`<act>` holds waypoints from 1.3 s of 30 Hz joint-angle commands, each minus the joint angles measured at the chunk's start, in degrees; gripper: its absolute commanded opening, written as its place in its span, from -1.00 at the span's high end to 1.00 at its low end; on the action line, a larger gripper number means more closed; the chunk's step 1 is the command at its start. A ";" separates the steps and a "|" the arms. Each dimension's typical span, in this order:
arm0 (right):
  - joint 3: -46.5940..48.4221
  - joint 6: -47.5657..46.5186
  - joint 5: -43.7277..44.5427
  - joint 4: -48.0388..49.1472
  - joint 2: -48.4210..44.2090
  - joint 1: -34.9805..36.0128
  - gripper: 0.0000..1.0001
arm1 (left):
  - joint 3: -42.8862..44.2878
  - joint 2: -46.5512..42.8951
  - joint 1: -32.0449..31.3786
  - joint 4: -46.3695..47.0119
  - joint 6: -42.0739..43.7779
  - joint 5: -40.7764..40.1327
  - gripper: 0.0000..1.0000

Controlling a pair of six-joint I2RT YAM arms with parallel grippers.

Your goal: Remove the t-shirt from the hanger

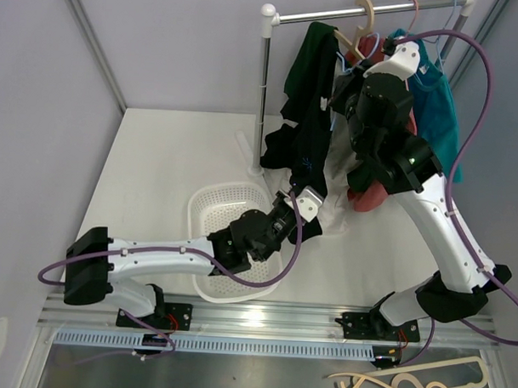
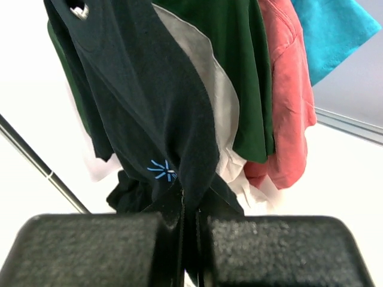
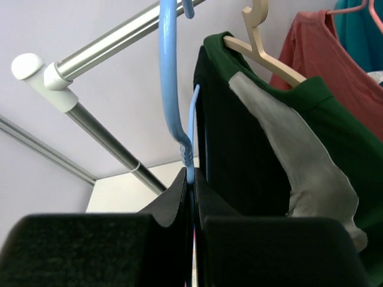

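The left gripper (image 2: 190, 210) is seen with its jaws pressed together on the lower edge of the dark t-shirt (image 2: 149, 101), pinched just below its small blue mark. The shirt hangs straight up from these jaws. To their right a green garment (image 2: 251, 78), a red garment (image 2: 290, 89) and a teal garment (image 2: 335, 30) are crowded together, their hems ending over open worktop (image 2: 347, 197) — to the left, the rack's pole (image 2: 36, 158) slants across more pale surface. The right gripper (image 3: 192, 182) is shut on the twisted neck of the blue hanger (image 3: 169, 89) under the rail (image 3: 114, 40), the t-shirt's dark edge just right of the jaws — a cream hanger (image 3: 263, 54) lies beyond.
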 commanded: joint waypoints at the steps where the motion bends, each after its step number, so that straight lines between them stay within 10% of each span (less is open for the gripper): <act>1: -1.47 -4.67 2.78 12.36 -1.75 0.35 1.00 | 1.33 -4.15 -1.08 -3.40 -3.23 -0.68 0.99; 22: 6.35 -14.70 5.34 20.29 10.83 -3.16 1.00 | -5.09 0.06 -25.16 4.51 -9.11 -13.25 0.99; 39: 23.84 -9.70 -5.91 -5.90 8.63 -3.16 1.00 | -7.05 1.73 -7.51 1.29 -14.90 -9.21 0.99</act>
